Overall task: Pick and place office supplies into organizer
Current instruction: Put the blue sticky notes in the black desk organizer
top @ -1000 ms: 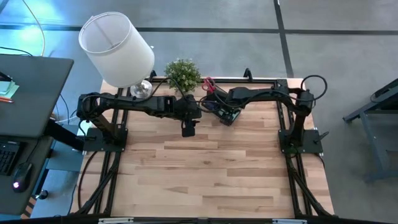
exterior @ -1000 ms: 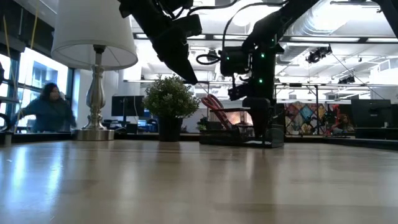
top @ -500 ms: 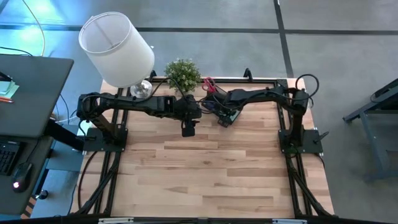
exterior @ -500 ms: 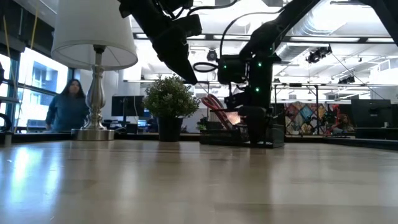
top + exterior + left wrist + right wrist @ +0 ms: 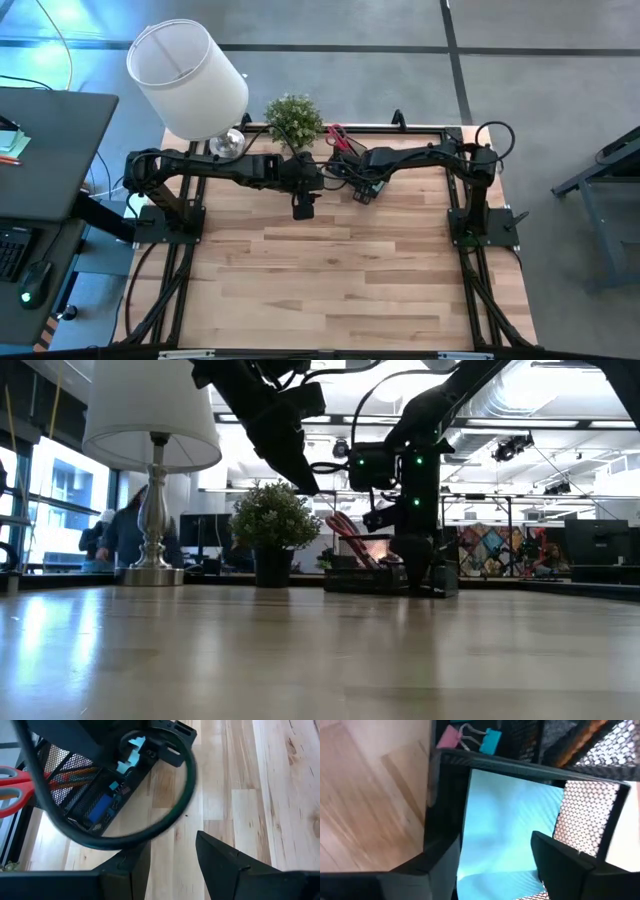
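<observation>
Bench [image 5: 340,270]: bare wood across most of its surface; all the work sits at the far edge, beside the plant [image 5: 293,118] and the lamp [image 5: 187,78].
Left arm: waits near the bench's middle, just beside the organizer; its pincer [image 5: 172,865] has its fingers apart and holds nothing.
Right arm: reaches across to the organizer, with the right pincer [image 5: 495,865] directly over a compartment, fingers spread on either side of the pad.
Organizer [image 5: 95,795]: black mesh tray at the far edge, near the plant; red scissors [image 5: 15,790] and orange pencils [image 5: 75,772] stand in its taller section.
Pad [image 5: 512,825]: pale blue-green and square, lying flat inside a compartment beneath the right pincer; whether the fingers touch it cannot be told.
Clips [image 5: 470,739]: a pink and a teal one lie in the neighbouring compartment.
Step in hand: judged to be seating the pad in its slot, near the end of the task.
Doing it well: the pad should sit level below the rim before the pincer leaves. A straight lift clear of the mesh walls would avoid snagging the tray. The left arm's cable [image 5: 125,827] hangs close, so the exit should stay away from it.
</observation>
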Robot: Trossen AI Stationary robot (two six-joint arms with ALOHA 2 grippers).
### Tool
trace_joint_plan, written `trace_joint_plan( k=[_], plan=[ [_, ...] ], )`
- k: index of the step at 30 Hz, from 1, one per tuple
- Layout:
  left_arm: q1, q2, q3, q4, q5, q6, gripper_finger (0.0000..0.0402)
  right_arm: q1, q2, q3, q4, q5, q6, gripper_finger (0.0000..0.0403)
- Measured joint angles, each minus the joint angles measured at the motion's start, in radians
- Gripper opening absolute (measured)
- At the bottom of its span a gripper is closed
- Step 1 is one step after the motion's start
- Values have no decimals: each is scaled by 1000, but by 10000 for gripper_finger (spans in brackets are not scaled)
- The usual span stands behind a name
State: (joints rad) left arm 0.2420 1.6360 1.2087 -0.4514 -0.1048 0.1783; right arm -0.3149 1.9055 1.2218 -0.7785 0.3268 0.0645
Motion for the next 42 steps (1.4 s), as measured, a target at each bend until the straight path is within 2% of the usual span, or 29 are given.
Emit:
trace_joint_plan(
  k=[11,19,25,30,35,39,42],
  plan=[
    [0,0,0,-1,0,0,145,22,2,2,-32,7,-28,102],
    [0,0,0,-1,0,0,145,49,1,99,-163,47,-21,9],
    [0,0,0,-1,0,0,145,80,1,214,-317,51,14,14],
    [-1,0,0,-1,0,0,145,111,0,310,-435,55,42,2],
    [-1,0,0,-2,0,0,145,137,-1,391,-540,121,71,3],
    [-1,0,0,-3,0,0,145,142,-15,396,-554,102,112,6],
    [-1,-2,0,-30,0,0,145,142,-20,353,-554,80,142,27]
  ],
)
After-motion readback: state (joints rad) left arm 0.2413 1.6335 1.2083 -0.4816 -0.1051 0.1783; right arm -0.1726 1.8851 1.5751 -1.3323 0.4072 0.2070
